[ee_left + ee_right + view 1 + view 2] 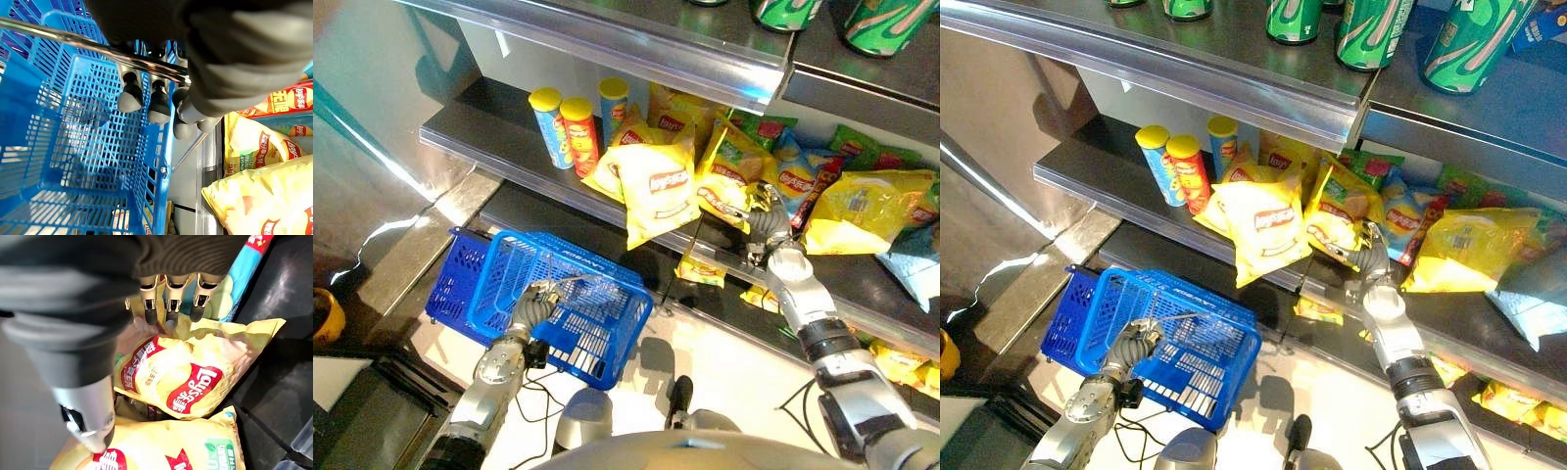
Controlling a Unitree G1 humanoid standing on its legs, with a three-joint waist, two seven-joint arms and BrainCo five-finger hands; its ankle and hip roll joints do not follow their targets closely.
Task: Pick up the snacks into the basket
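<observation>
- Right hand [161, 308] is reaching onto the shelf [489, 147], fingers spread above a yellow chip bag [181, 377], not yet closed on it.
- The bag is likely light, puffy, crushable and slick; a gentle pinch at its crimped edge seems best.
- Left hand [151, 98] is gripping the wire handle [73, 43] of the blue basket [509, 284].

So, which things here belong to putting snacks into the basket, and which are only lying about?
Belong to the job:
- blue basket, its wire handle held by the left hand
- yellow chip bags on the shelf
- yellow chip bag at the fingers of the right hand
- snack tubes

Just lying about:
- green cans on the upper shelf
</observation>
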